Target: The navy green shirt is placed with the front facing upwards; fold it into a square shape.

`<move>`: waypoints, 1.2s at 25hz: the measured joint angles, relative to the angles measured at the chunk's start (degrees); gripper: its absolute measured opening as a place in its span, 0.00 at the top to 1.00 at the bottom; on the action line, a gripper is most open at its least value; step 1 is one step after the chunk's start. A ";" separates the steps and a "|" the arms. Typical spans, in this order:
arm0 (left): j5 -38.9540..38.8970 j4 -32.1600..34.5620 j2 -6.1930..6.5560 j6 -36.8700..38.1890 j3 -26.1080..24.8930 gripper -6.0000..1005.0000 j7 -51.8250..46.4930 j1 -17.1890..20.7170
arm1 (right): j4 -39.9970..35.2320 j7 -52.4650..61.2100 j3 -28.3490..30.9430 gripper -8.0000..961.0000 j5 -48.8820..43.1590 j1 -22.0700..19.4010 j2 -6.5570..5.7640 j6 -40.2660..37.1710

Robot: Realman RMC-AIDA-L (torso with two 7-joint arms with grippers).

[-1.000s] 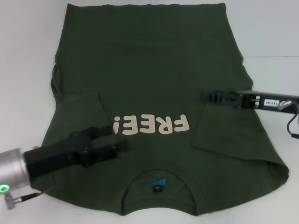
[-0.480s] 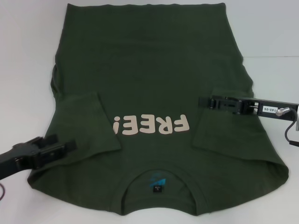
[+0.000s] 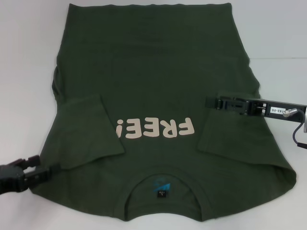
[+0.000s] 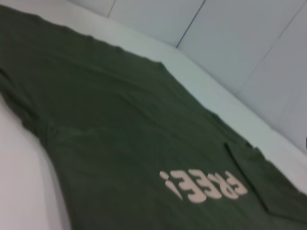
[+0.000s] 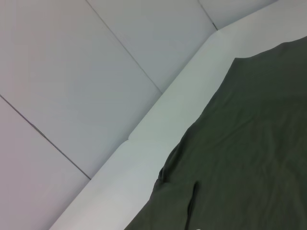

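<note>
You're looking at a test bench, probably a robotics lab: a plain white tabletop (image 3: 283,33), with pale panelled walls (image 5: 72,72) behind it (seams show in both wrist views). Two black robot arms reach in from the sides, the right one carrying a printed ID sticker (image 3: 275,110). The only prop is one shirt (image 3: 153,62). There are no household or shop fittings.
</note>
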 joint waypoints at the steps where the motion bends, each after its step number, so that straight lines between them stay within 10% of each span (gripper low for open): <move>1: 0.53 0.16 0.00 -0.05 0.00 0.07 0.17 0.03 | 0.00 -0.02 0.00 0.05 0.00 -0.01 0.00 0.05; 30: 6.63 -0.26 -0.44 -8.44 0.41 0.07 0.61 0.07 | 0.00 0.20 0.44 0.05 0.06 -0.02 0.09 0.49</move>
